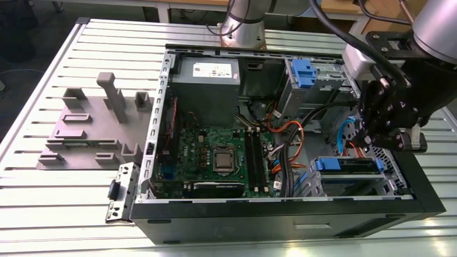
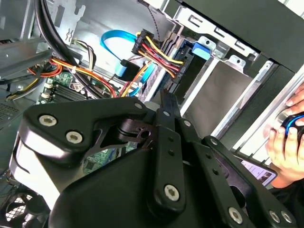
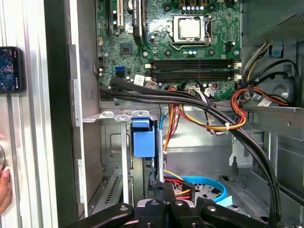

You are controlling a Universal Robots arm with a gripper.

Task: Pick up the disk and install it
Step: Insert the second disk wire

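The disk sits in the lower drive cage (image 1: 350, 184) of the open computer case. Its blue carrier end (image 1: 348, 165) faces the cables; the silver body and label are hidden inside the cage. Both wrist views show the same blue end (image 3: 143, 140) (image 2: 202, 49). My gripper (image 1: 363, 143) hangs just above that end, on the exterior view's right. Its black fingers (image 3: 160, 176) are pressed together into one thin tip (image 2: 168, 100) with nothing between them. The tip is close beside the blue carrier end and the red-yellow power cables (image 2: 152, 50).
The motherboard (image 1: 214, 155) and grey power supply (image 1: 207, 72) fill the case's left half. A second blue latch (image 1: 303, 72) sits in the upper bay. Thick black cables (image 3: 199, 102) cross near the cage. A person's hand (image 2: 285, 137) and a phone (image 3: 9, 69) lie outside the case wall. Grey fixtures (image 1: 93, 123) stand at the table's left.
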